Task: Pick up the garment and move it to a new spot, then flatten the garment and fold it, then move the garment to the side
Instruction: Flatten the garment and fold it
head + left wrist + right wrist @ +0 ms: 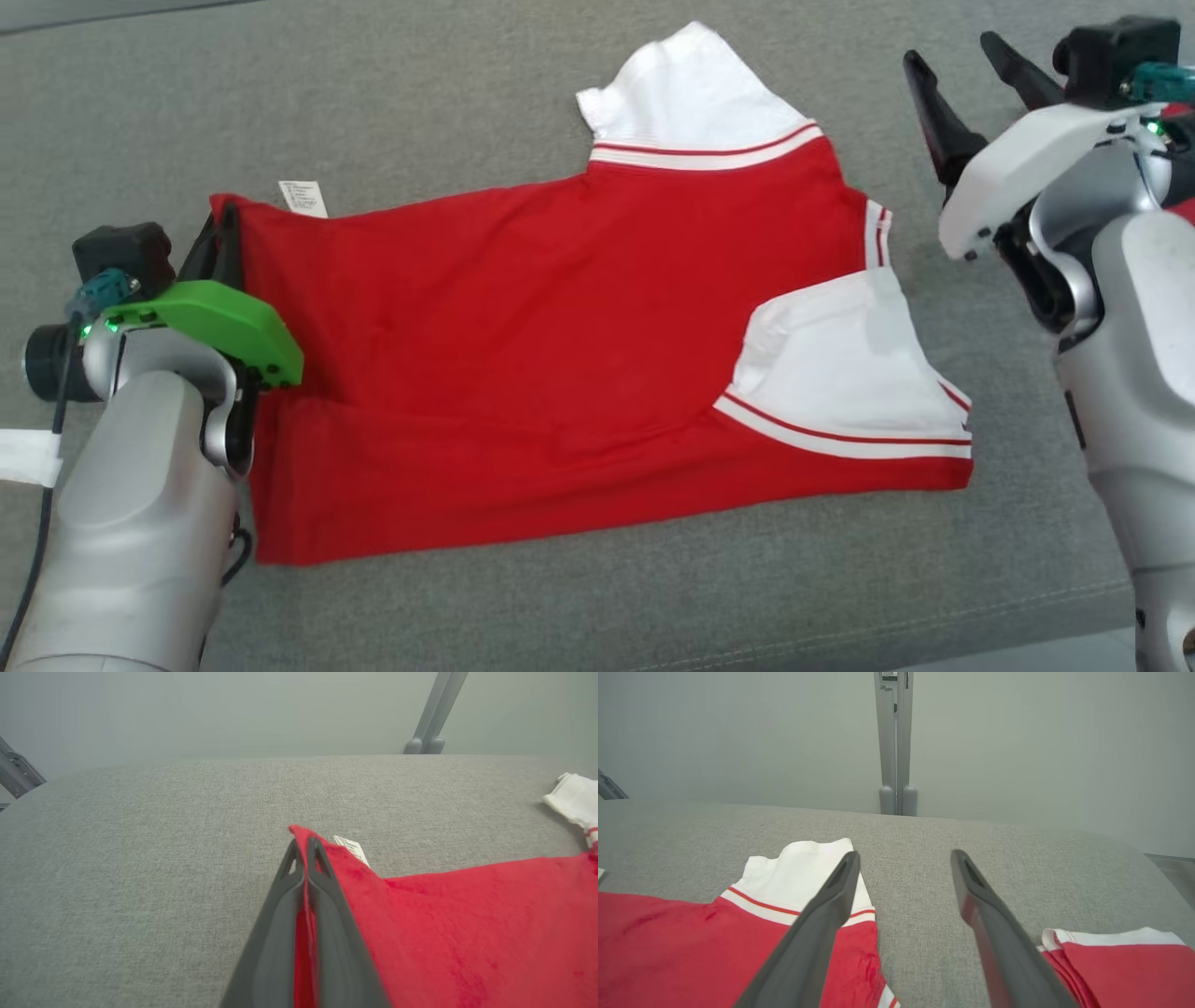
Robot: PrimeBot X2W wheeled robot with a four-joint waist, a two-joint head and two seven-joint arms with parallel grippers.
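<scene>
One grey fabric cushion (560, 616) carries a red-and-white shirt (523, 355) flat across its middle: light, limp cloth, likely to sag unless carried by two corners. The right gripper (906, 855), spread wide and empty, hovers at the shirt's right end. The left gripper (306, 847) is pinched tight on the far-left hem corner, beside the care label (303, 198).

A grey woven-fabric worktop (467, 93) spans the head view, with a stitched seam (934, 618) running along it at 5 o'clock. A white strip of tape (23, 457) lies at the 9 o'clock edge. Beyond the worktop's far edge stands a plain pale wall (233, 709). Against it rises a pair of grey metal posts (896, 742), at 12 o'clock in the right wrist view. In the left wrist view an angled metal strut (16, 772) shows at 10 o'clock.
</scene>
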